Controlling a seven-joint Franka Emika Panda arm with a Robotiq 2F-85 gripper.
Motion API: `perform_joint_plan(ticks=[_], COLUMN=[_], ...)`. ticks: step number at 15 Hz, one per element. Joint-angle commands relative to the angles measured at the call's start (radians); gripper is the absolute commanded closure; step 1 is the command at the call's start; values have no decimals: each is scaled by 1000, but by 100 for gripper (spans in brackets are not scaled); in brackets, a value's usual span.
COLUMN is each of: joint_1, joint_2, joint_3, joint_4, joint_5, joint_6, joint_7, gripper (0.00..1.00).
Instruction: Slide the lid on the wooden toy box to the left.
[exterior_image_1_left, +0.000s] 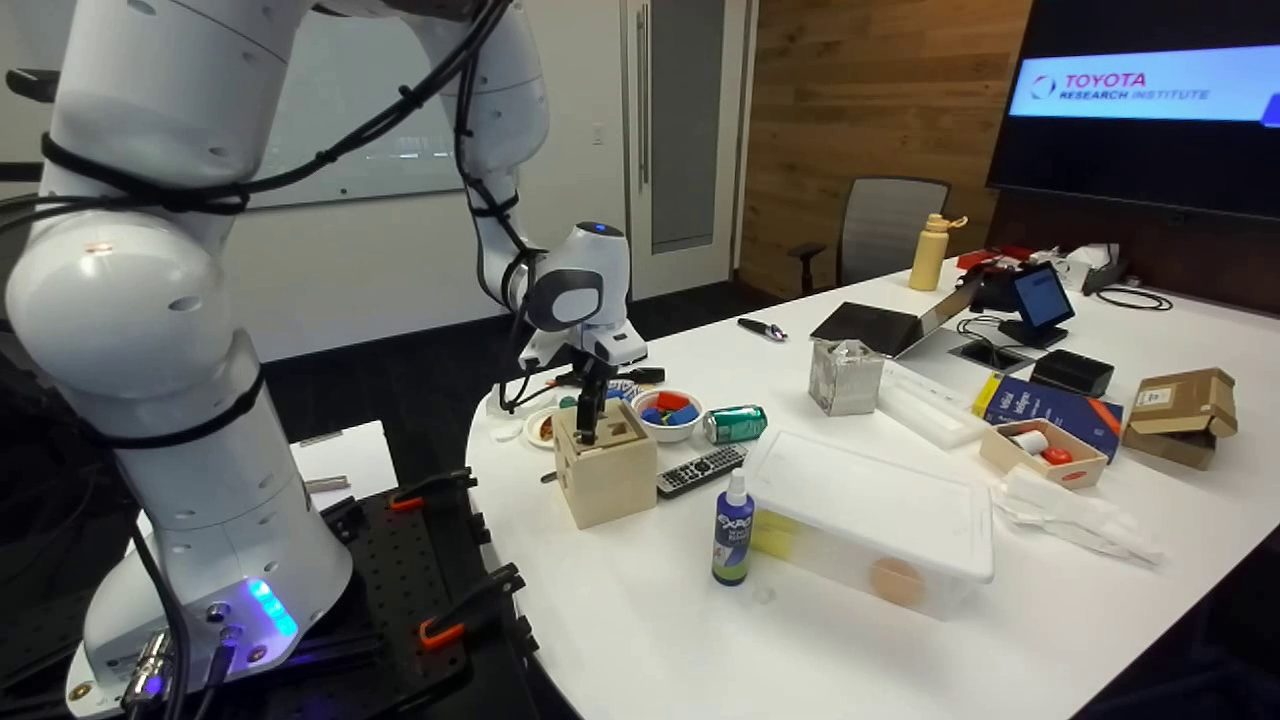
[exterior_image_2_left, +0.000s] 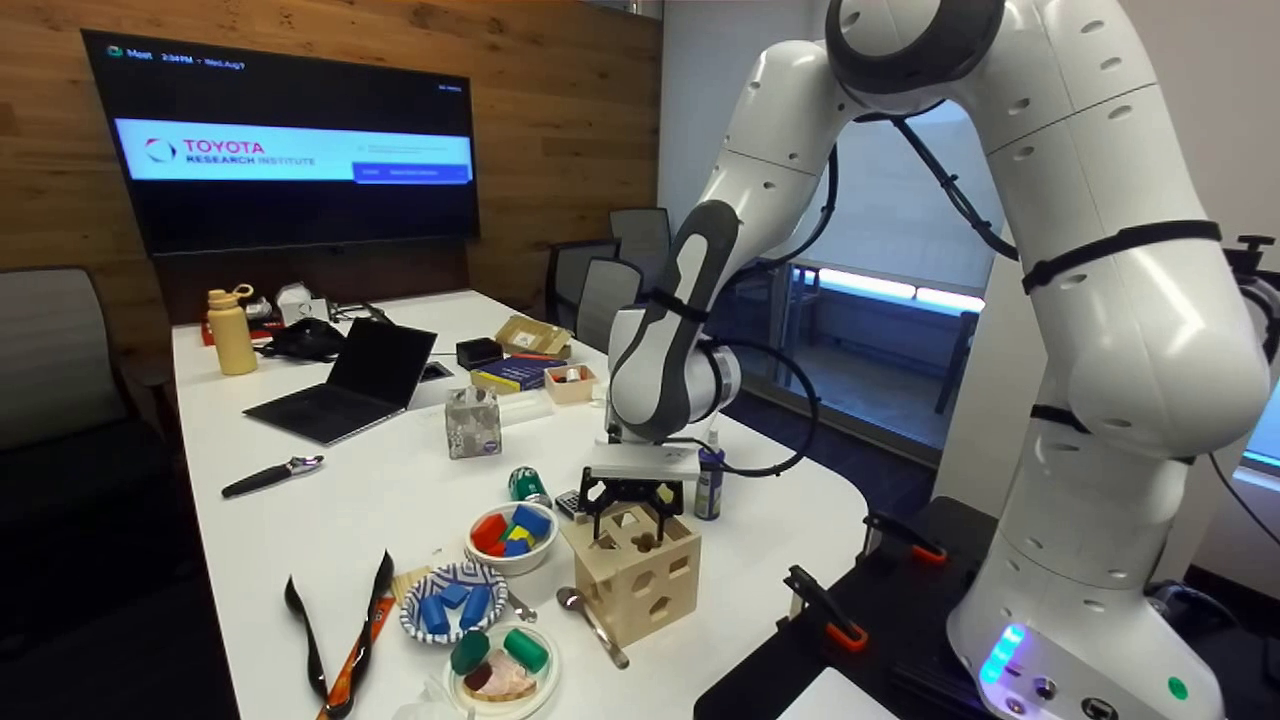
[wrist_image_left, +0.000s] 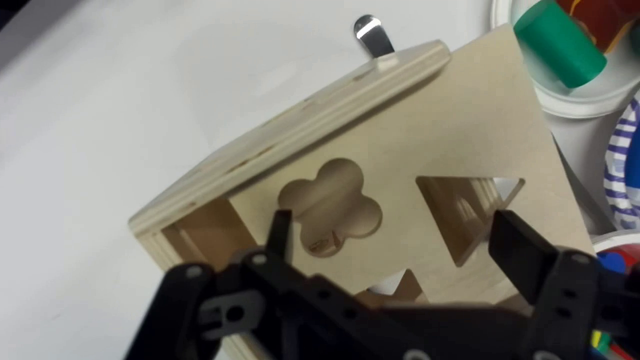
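Observation:
The wooden toy box (exterior_image_1_left: 615, 488) is a pale cube standing on the white table; its sides with dark holes show in an exterior view (exterior_image_2_left: 640, 592). The lid (wrist_image_left: 400, 145), a flat panel with flower and triangle cut-outs, lies on its top. In the wrist view the lid is offset to the right and leaves a gap at the left end, showing the box (wrist_image_left: 295, 122) inside. My gripper (wrist_image_left: 397, 240) points down over the lid, fingers apart, with nothing between them. One fingertip is by the flower hole, the other by the triangle hole. I cannot tell whether they touch the lid.
Beside the box are a spoon (exterior_image_2_left: 592, 625), a bowl of coloured blocks (exterior_image_2_left: 512, 540), a patterned bowl (exterior_image_2_left: 405, 622) and a plate (exterior_image_2_left: 548, 672). A remote (exterior_image_1_left: 702, 470), a green can (exterior_image_1_left: 735, 424), a spray bottle (exterior_image_1_left: 733, 535) and a plastic bin (exterior_image_1_left: 870, 500) stand nearby.

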Motion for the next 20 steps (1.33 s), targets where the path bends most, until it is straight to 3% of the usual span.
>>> perform_joint_plan(ticks=[1, 4, 9, 20], joint_1=[-83, -127, -136, -123], joint_2=[29, 36, 49, 100], joint_3=[94, 147, 171, 199], joint_4=[22, 31, 53, 119], joint_5=[116, 205, 294, 299], joint_6=[27, 23, 16, 2], joint_7=[-147, -257, -378, -461], gripper=[0, 0, 0, 0])
